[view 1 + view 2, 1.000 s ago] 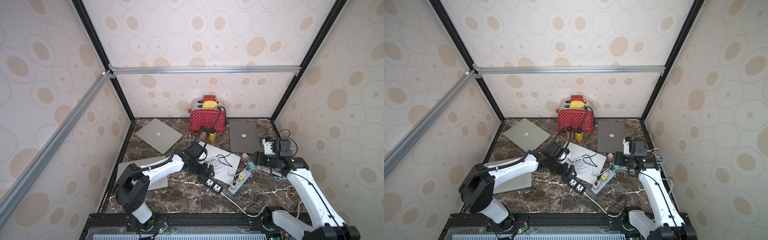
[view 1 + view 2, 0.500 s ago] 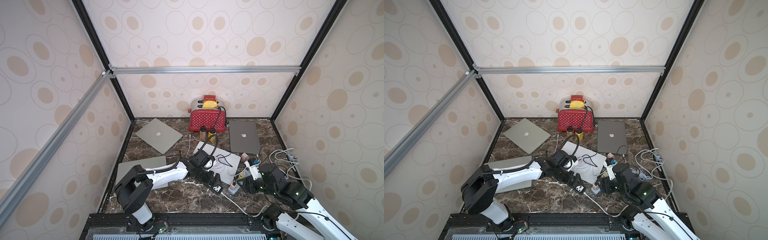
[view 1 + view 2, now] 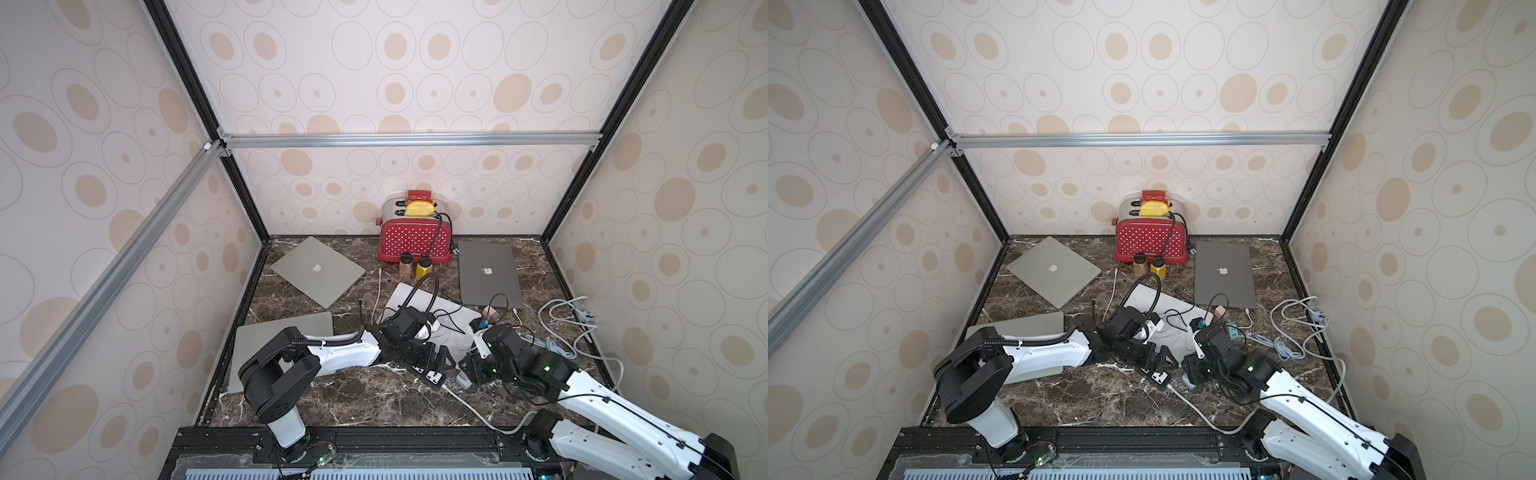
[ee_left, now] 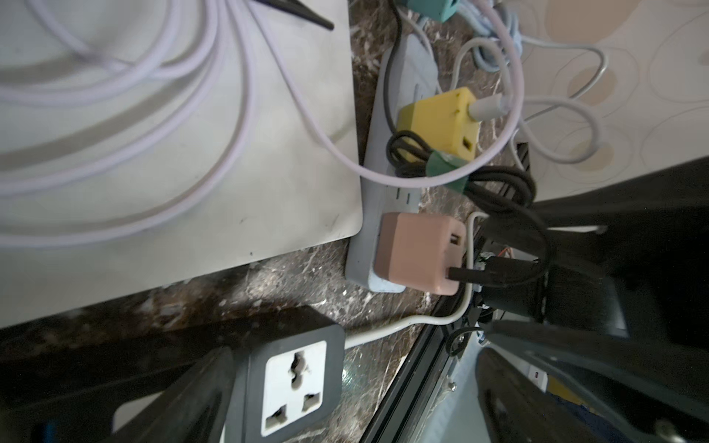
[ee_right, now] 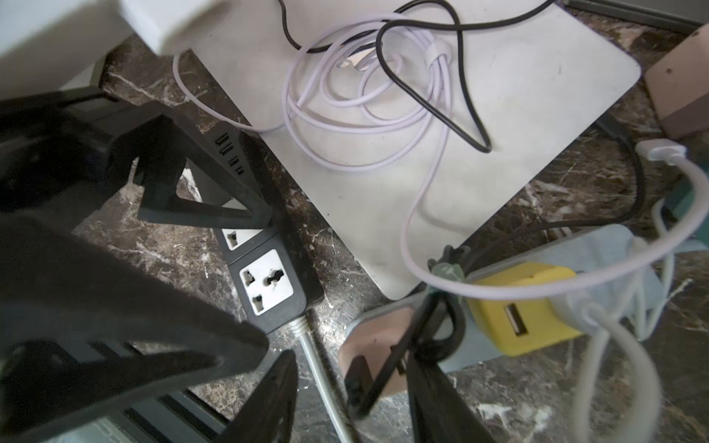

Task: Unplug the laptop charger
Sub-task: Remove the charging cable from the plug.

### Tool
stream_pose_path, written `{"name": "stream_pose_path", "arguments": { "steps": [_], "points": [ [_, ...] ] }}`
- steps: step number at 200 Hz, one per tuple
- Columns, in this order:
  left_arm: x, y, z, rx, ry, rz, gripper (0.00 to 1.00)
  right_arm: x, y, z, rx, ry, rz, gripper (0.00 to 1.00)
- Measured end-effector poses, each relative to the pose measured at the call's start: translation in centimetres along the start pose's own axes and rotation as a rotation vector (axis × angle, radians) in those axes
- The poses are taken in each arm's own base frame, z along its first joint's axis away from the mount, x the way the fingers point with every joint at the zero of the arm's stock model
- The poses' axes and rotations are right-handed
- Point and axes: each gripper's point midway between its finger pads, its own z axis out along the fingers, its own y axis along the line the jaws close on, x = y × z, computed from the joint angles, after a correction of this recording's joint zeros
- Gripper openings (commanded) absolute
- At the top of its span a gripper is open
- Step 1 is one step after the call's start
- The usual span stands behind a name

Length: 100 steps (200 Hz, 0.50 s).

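Laptop (image 4: 153, 153): closed, its edge alongside the grey power strip (image 4: 374, 214).
Left gripper (image 3: 434, 360): just off the strip's end, fingers spread wide over a black power strip (image 4: 295, 376), holding nothing.
Right gripper (image 3: 468, 371): at the same end; its fingers are closing but have not gripped yet.
Pink charger (image 4: 418, 249): plugged into that end; judged the target.
Method: clamp the body squarely, then pull straight off the strip's face, clear of cords.

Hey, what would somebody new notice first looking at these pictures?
The red polka-dot toaster against the back wall stands out first. Next come the yellow plug and pink plug on the grey power strip near the front, beside a pale laptop strewn with lilac cable.
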Motion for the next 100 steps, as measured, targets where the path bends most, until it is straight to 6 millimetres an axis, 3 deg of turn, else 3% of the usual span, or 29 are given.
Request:
{"name": "stream_pose_path", "arguments": {
  "steps": [15,43,100],
  "points": [
    [-0.1,-0.2,0.2,0.006,-0.009,0.002,0.99,0.1,0.0,0.3,0.0,-0.003,0.002,0.28],
    [0.0,-0.4,0.5,0.001,-0.01,0.014,0.99,-0.2,-0.1,0.2,0.002,-0.017,0.004,0.15],
    [-0.4,-0.4,1.3,-0.017,-0.016,0.028,0.99,-0.1,-0.2,-0.4,-0.002,-0.044,0.007,0.07]
  ]
}}
